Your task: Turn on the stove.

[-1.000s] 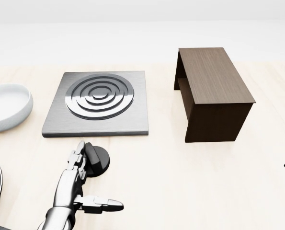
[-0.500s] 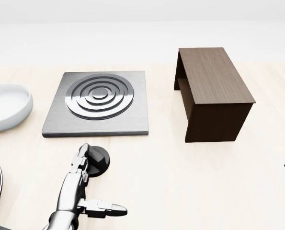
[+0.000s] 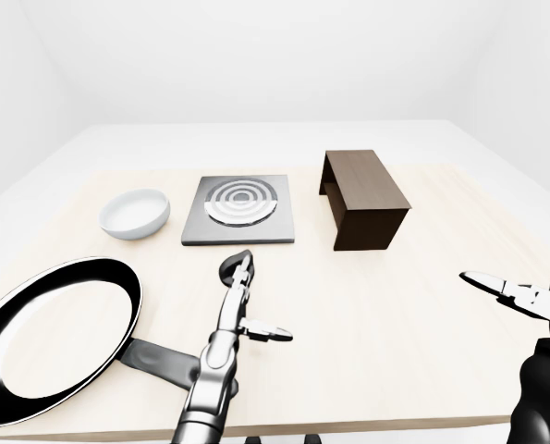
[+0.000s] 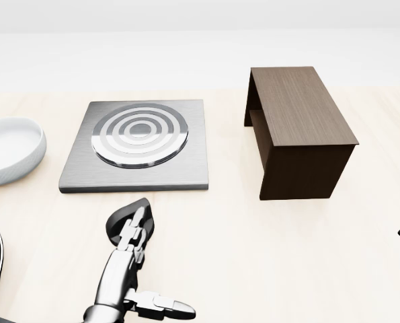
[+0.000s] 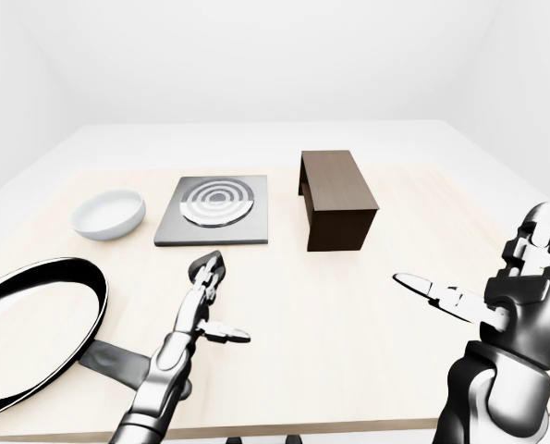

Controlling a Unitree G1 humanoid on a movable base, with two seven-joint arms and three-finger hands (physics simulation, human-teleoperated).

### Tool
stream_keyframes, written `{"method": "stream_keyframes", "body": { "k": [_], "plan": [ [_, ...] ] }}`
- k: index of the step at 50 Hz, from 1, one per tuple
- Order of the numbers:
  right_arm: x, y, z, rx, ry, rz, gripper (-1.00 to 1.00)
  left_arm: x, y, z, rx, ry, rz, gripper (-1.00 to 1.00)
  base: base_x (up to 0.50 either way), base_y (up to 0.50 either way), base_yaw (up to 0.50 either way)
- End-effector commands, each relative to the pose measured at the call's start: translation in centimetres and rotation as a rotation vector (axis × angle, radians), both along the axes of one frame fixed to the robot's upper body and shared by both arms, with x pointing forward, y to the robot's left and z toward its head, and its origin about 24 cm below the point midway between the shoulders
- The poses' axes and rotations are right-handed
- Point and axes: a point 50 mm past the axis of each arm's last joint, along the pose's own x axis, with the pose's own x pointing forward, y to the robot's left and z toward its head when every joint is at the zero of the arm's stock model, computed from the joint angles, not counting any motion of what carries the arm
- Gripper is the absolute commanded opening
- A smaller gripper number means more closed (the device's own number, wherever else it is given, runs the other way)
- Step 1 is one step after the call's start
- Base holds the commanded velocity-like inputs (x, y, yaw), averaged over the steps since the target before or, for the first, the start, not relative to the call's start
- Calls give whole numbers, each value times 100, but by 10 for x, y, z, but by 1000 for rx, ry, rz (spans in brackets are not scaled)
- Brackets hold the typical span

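Left-eye view. The stove (image 3: 238,210), a square grey plate with concentric rings, lies flat on the light wooden table (image 3: 385,305), left of centre. A white bowl (image 3: 136,213) stands to its left, apart from it. A dark brown wooden stand (image 3: 362,198) sits to its right, also apart. A black frying pan (image 3: 51,338) occupies the lower left, its handle pointing right. The left hand (image 3: 242,294) reaches up from the bottom edge; its fingertips lie on the black round knob (image 3: 229,269) just below the stove. The fingers are extended and spread, with one finger pointing right; nothing is gripped.

Head view. The stove rings (image 4: 140,138) appear light silver. The knob sits directly below the stove's lower edge, partly covered by the left hand's fingers (image 4: 134,229). The stand is at the right, the bowl at the left edge.

Right-eye view. The right hand (image 5: 496,296) is raised above the table at the lower right, well apart from every object. Its fingers are spread wide and hold nothing.

No brand, label or writing is legible on any object in any view.
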Motion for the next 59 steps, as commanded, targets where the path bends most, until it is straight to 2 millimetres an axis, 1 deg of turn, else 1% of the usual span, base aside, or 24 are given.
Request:
{"method": "stream_keyframes", "body": {
  "k": [1, 6, 9, 13, 18, 22, 23, 26, 29, 32, 37, 38, 42, 52, 54, 59],
  "plan": [
    [-1, 0, 1, -1, -3, 0, 100, -4, -9, 0, -4, -2, -35, 100, 0, 0, 0],
    [-1, 0, 0, 0, -2, 0, 100, 1, -9, -1, -2, -3, -31, 100, 0, 0, 0],
    [1, 0, -1, 4, 5, 0, 100, -1, -10, 4, -8, -8, -35, 100, 0, 0, 0],
    [0, 0, -1, 3, 2, 0, 100, -2, -9, 5, -21, -13, -34, 100, 0, 0, 0],
    [0, 0, 1, -1, -5, 0, 100, -9, -6, 30, -38, -76, -32, 100, 0, 0, 0],
    [0, 0, 1, -1, -5, 1, 100, -21, -5, 63, -83, -189, -39, 100, 0, 0, 0],
    [0, 0, 1, -1, -5, 1, 100, -22, -5, 64, -83, -191, -39, 100, 0, 0, 0],
    [-1, 1, 2, -4, -11, 2, 100, -31, -4, 74, -60, -238, -45, 100, 0, 0, 0],
    [-1, 0, 3, -5, -13, 1, 100, -34, 1, 75, -61, -250, -37, 100, 0, 0, 0],
    [-1, 1, 2, -4, -10, 2, 100, -31, 6, 77, -58, -263, -12, 100, 0, 0, 0],
    [-1, 1, 1, -2, -6, 4, 100, -25, 13, 75, -67, -263, 26, 100, 0, 0, 0],
    [-1, 1, 1, -1, -3, 4, 100, -23, 15, 74, -62, -271, 56, 100, 0, 0, 0],
    [0, 1, 0, 0, -2, 6, 100, -22, 17, 73, -73, -266, 63, 100, 0, 0, 0],
    [-1, 1, 0, 0, -1, 7, 100, -23, 20, 78, -69, -322, 112, 100, 0, 0, 0],
    [0, 1, 0, 0, 2, 8, 100, -24, 23, 82, -68, -351, 140, 100, 0, 0, 0],
    [1, 1, -2, 1, 8, 13, 100, -20, 29, 82, -92, -358, 202, 100, 0, 0, 0]
  ]
}}
